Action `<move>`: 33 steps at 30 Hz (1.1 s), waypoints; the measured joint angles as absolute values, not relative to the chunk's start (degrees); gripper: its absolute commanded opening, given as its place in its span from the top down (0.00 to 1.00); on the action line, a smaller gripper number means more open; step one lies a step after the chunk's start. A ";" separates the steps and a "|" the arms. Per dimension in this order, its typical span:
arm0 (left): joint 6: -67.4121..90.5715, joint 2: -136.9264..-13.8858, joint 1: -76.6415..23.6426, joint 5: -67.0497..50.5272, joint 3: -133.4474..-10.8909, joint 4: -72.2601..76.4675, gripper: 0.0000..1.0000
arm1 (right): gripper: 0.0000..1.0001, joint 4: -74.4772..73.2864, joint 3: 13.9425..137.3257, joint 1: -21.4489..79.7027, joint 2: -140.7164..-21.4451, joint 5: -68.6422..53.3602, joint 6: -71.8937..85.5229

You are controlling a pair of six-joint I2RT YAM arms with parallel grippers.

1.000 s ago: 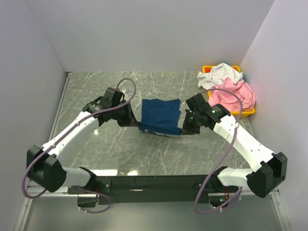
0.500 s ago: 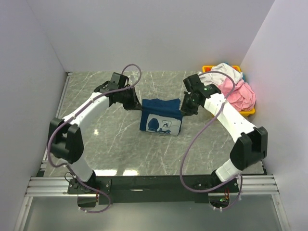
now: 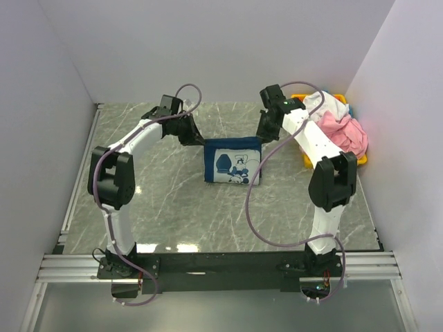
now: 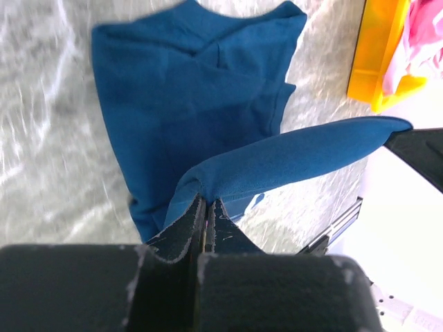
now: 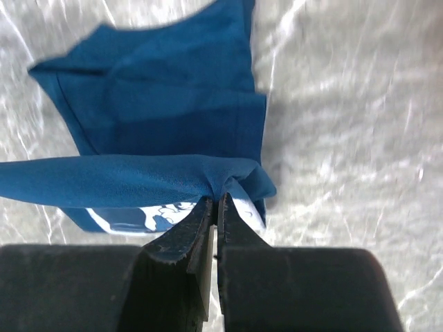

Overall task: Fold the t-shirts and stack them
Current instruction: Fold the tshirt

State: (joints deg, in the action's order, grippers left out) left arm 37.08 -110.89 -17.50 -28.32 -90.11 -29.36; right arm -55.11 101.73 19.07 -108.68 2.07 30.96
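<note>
1. Both arms now reach farther across the table (image 3: 173, 207) than half a second ago, and the navy t-shirt (image 3: 233, 160) has gone with them towards the far side. Its white-and-blue chest print (image 3: 234, 168) faces up more fully than before.
2. In the top view, the left gripper (image 3: 196, 138) is at the shirt's far left corner and the right gripper (image 3: 261, 135) at its far right corner. The shirt's far edge runs between them.
3. In the left wrist view, the jaws are pressed together on a pinch of navy cloth. A taut band of fabric runs from there off to the right, lifted above the rest of the shirt.
4. In the right wrist view, the jaws are likewise clamped on a bunched fold of the same blue cloth. The stretched band runs away to the left, and a strip of the print shows just under it.
5. The body of the navy t-shirt lies on the marbled table near the middle, with its near edge resting on the surface.
6. The pink t-shirt (image 3: 344, 133) and the white t-shirt (image 3: 322, 104) are heaped in the yellow bin (image 3: 302, 99) at the far right corner, white on the far side and pink nearer. This pile is apart from the navy shirt, and the right arm passes just beside it.
</note>
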 measured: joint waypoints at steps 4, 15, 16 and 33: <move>37.17 -115.79 -16.56 -30.17 -93.41 -27.68 1.00 | 1.00 -55.07 106.85 18.06 -113.86 1.93 29.39; 38.00 -121.49 -14.72 -31.07 -97.62 -27.03 1.00 | 1.00 -55.33 116.20 16.71 -125.82 0.51 26.87; 38.19 -121.49 -14.48 -31.07 -97.62 -26.98 1.00 | 1.00 -55.24 117.27 16.71 -126.43 0.38 26.74; 38.76 -123.28 -12.95 -29.69 -98.02 -26.39 0.58 | 0.39 -55.31 124.75 16.16 -132.92 -2.15 24.47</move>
